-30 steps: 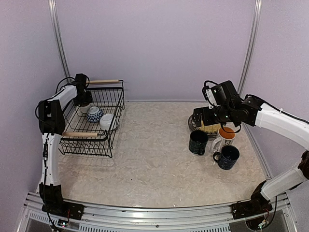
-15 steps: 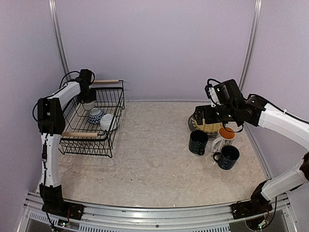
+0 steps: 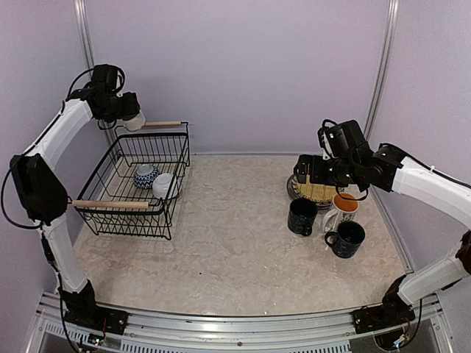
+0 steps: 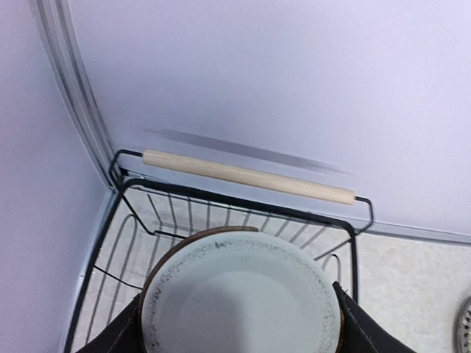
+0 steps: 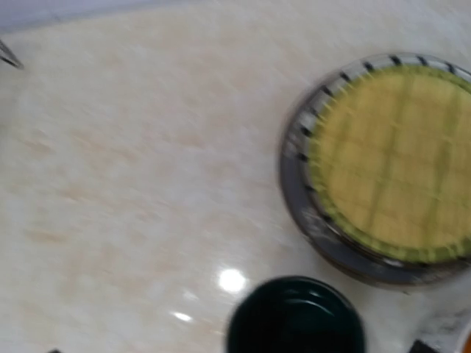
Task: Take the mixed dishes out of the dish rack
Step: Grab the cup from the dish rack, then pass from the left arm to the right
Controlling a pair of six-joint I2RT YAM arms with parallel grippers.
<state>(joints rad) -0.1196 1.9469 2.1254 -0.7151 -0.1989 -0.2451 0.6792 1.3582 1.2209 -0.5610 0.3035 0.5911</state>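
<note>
My left gripper is raised above the far left corner of the dish rack, shut on a small brown-and-white cup; its black fingers press both sides of the cup. A blue patterned bowl and a white cup lie inside the rack. My right gripper hovers open and empty over the yellowish woven-look plate, which is stacked on the striped plate. In front of them stand a dark mug, a white orange-lined mug and a dark blue mug.
The rack's two wooden rod handles, far and near, run along its short ends. The back wall stands close behind the rack. Metal corner posts rise at left and right. The marbled tabletop lies between rack and dishes.
My left arm has lifted the brown-and-white cup out of the rack, up and back toward the wall. The right arm has shifted only slightly over the plates.
</note>
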